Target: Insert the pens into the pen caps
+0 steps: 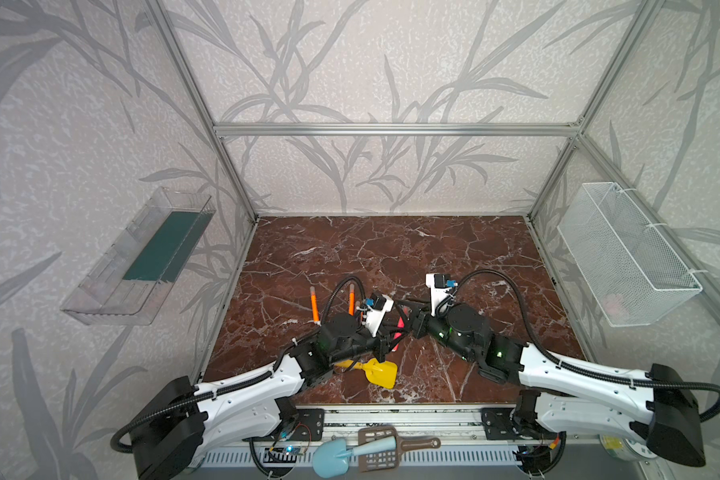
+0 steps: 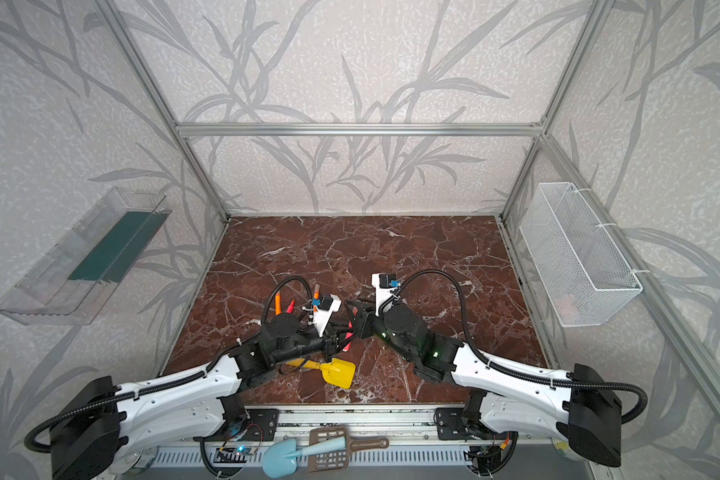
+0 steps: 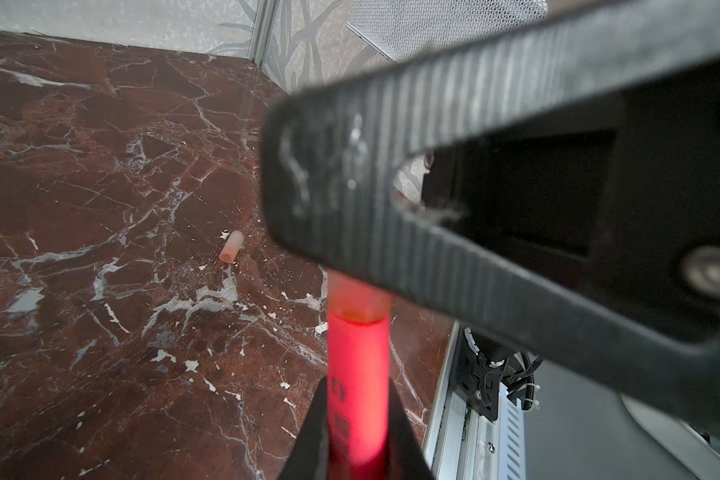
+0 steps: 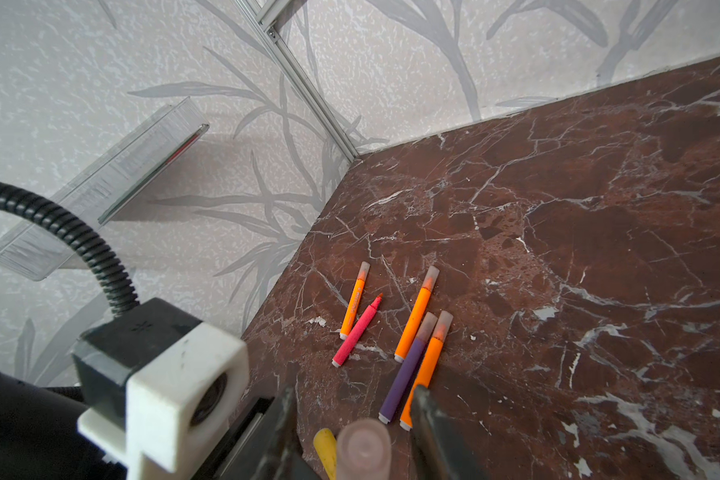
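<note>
My left gripper [image 3: 358, 390] is shut on a red-pink pen [image 3: 358, 365]. A translucent pen cap [image 3: 358, 293] sits on that pen's far end. The capped end lies between the fingers of my right gripper [image 4: 354, 390], which stand open with a gap on each side of the cap [image 4: 362, 449]. In both top views the two grippers meet at mid-table [image 1: 400, 328] [image 2: 352, 326]. Beyond them lie three capped orange pens [image 4: 353, 300] [image 4: 416, 313] [image 4: 427, 370], a capped purple pen [image 4: 408, 365] and an uncapped red-pink pen [image 4: 357, 332]. One loose cap [image 3: 231, 247] lies on the marble.
A yellow toy shovel [image 1: 377, 370] lies just in front of the grippers. A clear plastic tray [image 1: 142, 257] hangs on the left wall and a white mesh basket [image 1: 624, 257] on the right wall. A blue scoop [image 1: 333, 457] and brown scoop lie outside the front rail.
</note>
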Available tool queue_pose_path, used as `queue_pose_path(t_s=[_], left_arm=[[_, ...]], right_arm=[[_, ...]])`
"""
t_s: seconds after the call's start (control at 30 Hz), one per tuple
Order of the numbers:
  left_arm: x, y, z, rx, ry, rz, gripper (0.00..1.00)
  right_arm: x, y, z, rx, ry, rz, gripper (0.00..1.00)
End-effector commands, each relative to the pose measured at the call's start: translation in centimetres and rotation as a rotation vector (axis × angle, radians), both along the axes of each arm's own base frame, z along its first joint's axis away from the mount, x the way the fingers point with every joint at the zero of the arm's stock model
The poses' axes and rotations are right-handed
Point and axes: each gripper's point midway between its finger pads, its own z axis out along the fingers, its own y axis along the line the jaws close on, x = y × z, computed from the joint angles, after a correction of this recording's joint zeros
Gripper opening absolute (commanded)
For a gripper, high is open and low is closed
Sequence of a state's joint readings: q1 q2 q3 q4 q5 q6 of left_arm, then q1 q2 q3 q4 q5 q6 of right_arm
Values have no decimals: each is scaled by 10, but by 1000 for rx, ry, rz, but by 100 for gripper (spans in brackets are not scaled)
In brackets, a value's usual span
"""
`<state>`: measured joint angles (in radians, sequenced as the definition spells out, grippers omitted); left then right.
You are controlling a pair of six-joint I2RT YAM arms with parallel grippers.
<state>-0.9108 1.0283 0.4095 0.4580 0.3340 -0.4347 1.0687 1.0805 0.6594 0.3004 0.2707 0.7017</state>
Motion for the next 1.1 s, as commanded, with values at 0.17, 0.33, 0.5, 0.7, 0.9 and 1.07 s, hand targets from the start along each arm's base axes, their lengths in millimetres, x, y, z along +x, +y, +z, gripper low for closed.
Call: queue_pose_path(t_s=[0.17, 0.33, 0.5, 0.7, 0.9, 1.07], left_arm=[[-5, 2, -2, 10, -25, -16, 0], [-2, 3, -2, 14, -28, 0, 0], [6, 5, 0, 23, -35, 44, 0], [18, 6, 9, 33, -48, 98, 0], [18, 2, 32, -53, -43, 38, 0], [26, 9, 40, -104, -16, 41, 0]], right_arm=[[2, 3, 18, 19, -38, -1, 41], [-1, 7, 13, 12, -19, 24, 21], [-9, 12, -4, -32, 15, 80, 4], [-17, 14, -23, -52, 24, 124, 0], [-33, 23, -34, -51, -36, 241, 0], [-49, 24, -39, -22, -84, 326, 0]])
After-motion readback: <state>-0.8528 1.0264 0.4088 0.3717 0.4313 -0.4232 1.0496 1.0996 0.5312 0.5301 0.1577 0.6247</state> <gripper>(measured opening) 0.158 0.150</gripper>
